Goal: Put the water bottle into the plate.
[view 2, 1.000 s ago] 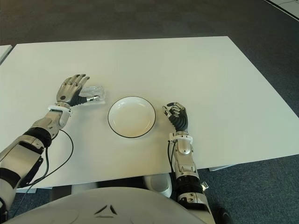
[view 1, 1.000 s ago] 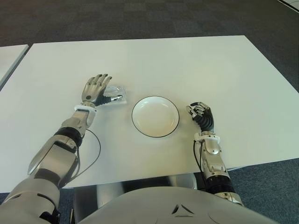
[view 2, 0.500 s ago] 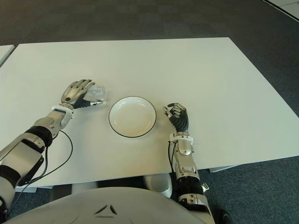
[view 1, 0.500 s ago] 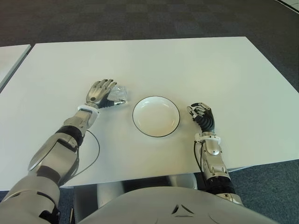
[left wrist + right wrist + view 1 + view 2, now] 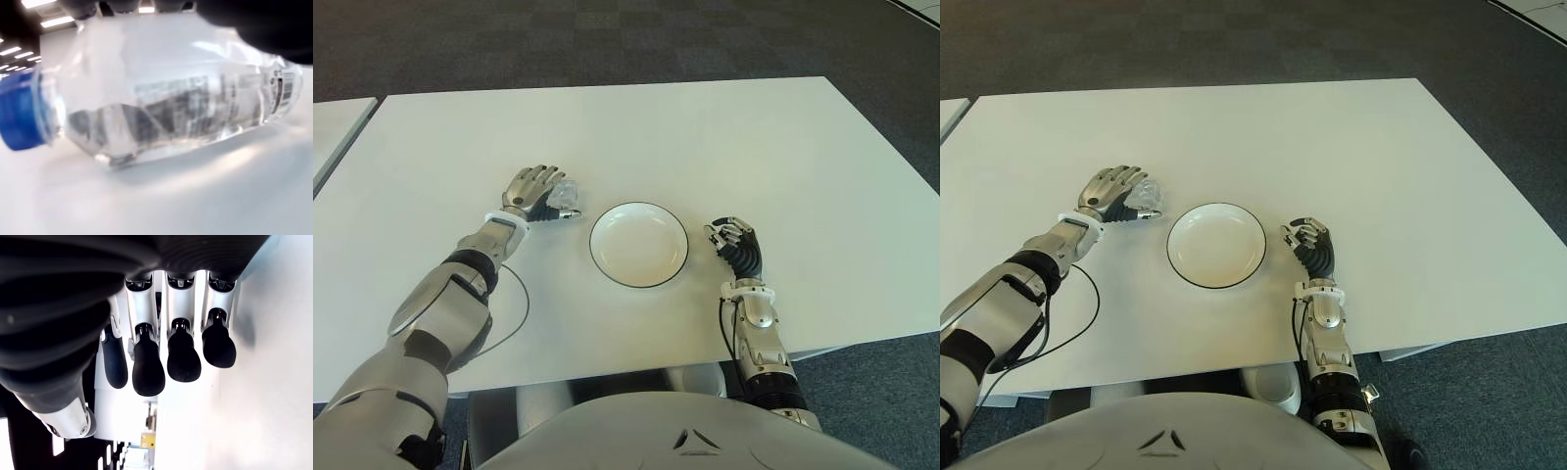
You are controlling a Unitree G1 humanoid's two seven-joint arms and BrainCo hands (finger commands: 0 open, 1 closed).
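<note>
Fingers of my left hand (image 5: 534, 186) are spread open at the water bottle (image 5: 161, 105), which I see lying on its side on the table (image 5: 705, 127), left of the plate (image 5: 638, 244). Right of the plate, my right hand (image 5: 736, 242) sits curled, holding nothing.
</note>
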